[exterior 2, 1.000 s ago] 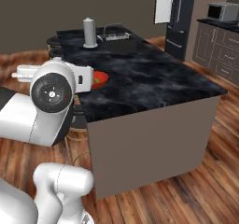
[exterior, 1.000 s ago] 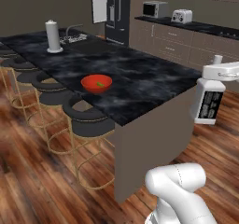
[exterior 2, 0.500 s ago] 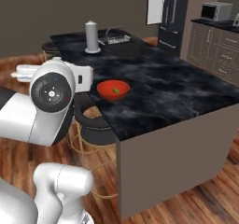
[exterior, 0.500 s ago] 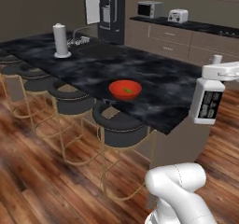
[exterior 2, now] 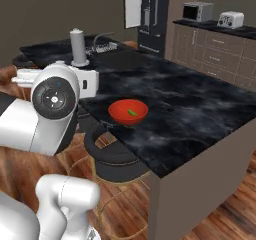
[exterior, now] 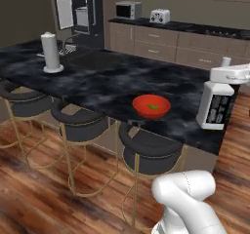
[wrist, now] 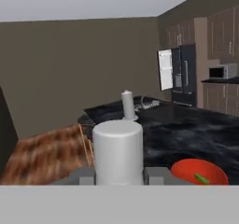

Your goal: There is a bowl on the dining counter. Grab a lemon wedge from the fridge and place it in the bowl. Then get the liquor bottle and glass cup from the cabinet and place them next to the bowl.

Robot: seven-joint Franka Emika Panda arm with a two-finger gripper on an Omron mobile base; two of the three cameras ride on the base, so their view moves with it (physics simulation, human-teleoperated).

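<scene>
The bottle (exterior: 215, 105) hangs upright in the gripper (wrist: 119, 175), whose fingers are clamped on its neck below the white cap (wrist: 118, 150), in front of the counter's (exterior: 107, 84) right end. The red bowl (exterior: 151, 106) sits near the counter's front edge, above the stools (exterior: 149, 151), with a green lemon wedge (exterior 2: 132, 112) inside. A paper towel roll (exterior: 50, 52) stands toward the far left corner.

One bowl (exterior: 151, 106), perhaps three stools (exterior: 149, 151).
</scene>
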